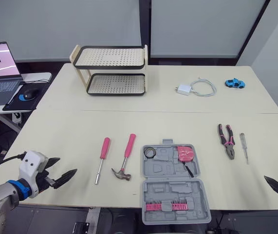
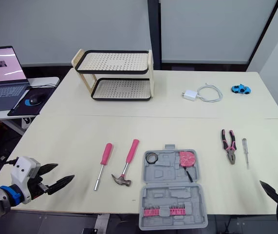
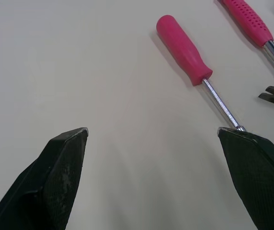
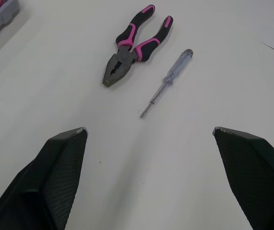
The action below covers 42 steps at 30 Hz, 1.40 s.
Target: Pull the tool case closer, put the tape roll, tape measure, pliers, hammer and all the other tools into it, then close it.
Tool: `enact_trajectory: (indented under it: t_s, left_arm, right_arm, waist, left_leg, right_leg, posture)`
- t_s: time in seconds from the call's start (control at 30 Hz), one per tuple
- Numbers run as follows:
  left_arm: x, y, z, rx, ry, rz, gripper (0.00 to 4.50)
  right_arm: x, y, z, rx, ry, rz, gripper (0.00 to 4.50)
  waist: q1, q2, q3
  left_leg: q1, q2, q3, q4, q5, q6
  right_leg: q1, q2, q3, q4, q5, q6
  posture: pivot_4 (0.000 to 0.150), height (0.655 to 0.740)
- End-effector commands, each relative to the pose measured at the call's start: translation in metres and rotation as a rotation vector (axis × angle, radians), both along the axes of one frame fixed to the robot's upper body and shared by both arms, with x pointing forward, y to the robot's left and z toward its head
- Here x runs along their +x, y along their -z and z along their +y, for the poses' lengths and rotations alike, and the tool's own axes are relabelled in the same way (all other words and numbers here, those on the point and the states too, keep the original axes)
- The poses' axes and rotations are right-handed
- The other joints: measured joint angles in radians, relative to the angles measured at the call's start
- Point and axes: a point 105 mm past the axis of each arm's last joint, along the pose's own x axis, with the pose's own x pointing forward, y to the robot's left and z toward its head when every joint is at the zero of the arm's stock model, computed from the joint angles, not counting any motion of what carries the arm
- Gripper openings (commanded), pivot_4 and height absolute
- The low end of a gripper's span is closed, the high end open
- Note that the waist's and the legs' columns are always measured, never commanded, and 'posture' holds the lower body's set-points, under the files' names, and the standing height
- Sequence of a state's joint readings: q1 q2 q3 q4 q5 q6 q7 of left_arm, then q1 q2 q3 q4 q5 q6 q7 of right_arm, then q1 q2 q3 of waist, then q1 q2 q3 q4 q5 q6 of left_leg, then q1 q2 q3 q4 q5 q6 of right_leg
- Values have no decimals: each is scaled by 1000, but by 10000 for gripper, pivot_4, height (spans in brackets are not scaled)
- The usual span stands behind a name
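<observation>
The grey tool case (image 1: pixel 203 195) lies open at the table's front centre. Its far half holds a dark tape roll (image 1: pixel 150 152) and a pink tape measure (image 1: pixel 185 154); a row of pink bits (image 1: pixel 165 206) sits in the near half. Left of the case lie a pink-handled hammer (image 1: pixel 124 163) and a pink screwdriver (image 1: pixel 101 158). Pliers (image 1: pixel 227 140) and a clear-handled screwdriver (image 1: pixel 244 147) lie to its right. My left gripper (image 1: pixel 66 165) hovers open at the front left, just short of the pink screwdriver (image 3: pixel 187 52). My right gripper (image 1: pixel 276 172) is open at the front right, nearer than the pliers (image 4: pixel 133 45).
A two-tier perforated rack (image 1: pixel 112 70) stands at the back left. At the back right are a white charger with cable (image 1: pixel 194 88) and a blue toy car (image 1: pixel 235 83). A laptop (image 1: pixel 0 73) and mouse (image 1: pixel 28 93) sit on a side desk at left.
</observation>
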<state>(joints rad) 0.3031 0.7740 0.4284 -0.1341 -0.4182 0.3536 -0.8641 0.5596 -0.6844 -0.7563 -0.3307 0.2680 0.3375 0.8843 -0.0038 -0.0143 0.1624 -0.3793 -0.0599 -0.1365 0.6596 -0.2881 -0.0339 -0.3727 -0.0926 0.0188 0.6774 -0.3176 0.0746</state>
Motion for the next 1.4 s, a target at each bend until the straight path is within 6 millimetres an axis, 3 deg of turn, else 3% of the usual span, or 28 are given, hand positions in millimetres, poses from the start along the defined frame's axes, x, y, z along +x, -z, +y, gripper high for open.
enact_trajectory:
  t_s: [0.03,0.3,0.57,0.83,1.07,1.3,1.4]
  left_arm:
    - [4,-20,-9,6,3,-40,45000]
    - [2,-23,-17,-26,-21,-14,45000]
    - [-23,0,-25,-90,-21,95,45000]
    - [-35,14,-27,-93,-6,134,45000]
    - [-27,0,-30,-12,155,82,45000]
    - [-7,-29,-81,-49,500,-20,45000]
    - [-2,-41,-112,-81,664,-75,45000]
  right_arm:
    - [1,-10,-3,-22,-1,-32,44811]
    - [1,-11,-4,-25,-14,-13,44811]
    - [9,-16,-2,-30,-45,-12,44811]
    - [12,-18,4,-27,-79,-13,44811]
    - [16,-14,17,-3,-96,-12,44811]
    - [40,4,43,25,2,-74,44811]
    - [54,12,57,50,51,-103,44811]
  waist:
    - [1,0,0]
    - [0,0,0]
    - [1,1,0]
    - [2,1,0]
    - [2,1,-1]
    - [1,1,-1]
    - [1,1,-1]
  left_leg:
    - [0,0,0,0,0,0]
    - [0,0,1,0,0,0]
    - [0,0,1,0,0,0]
    - [0,0,1,0,0,0]
    - [0,0,1,0,0,0]
    - [0,0,1,0,0,0]
    - [0,0,1,0,0,0]
  right_leg:
    - [0,0,0,0,0,0]
    - [0,0,0,0,0,0]
    - [0,0,0,0,0,0]
    - [1,0,0,-2,0,0]
    - [1,0,0,-2,0,0]
    - [1,0,0,-2,0,-1]
    - [1,0,0,-2,1,-1]
  posture:
    - [1500,7400]
    - [1500,7400]
    - [1500,7400]
    - [1500,7400]
    - [1500,7400]
    - [1500,7400]
    - [1500,7400]
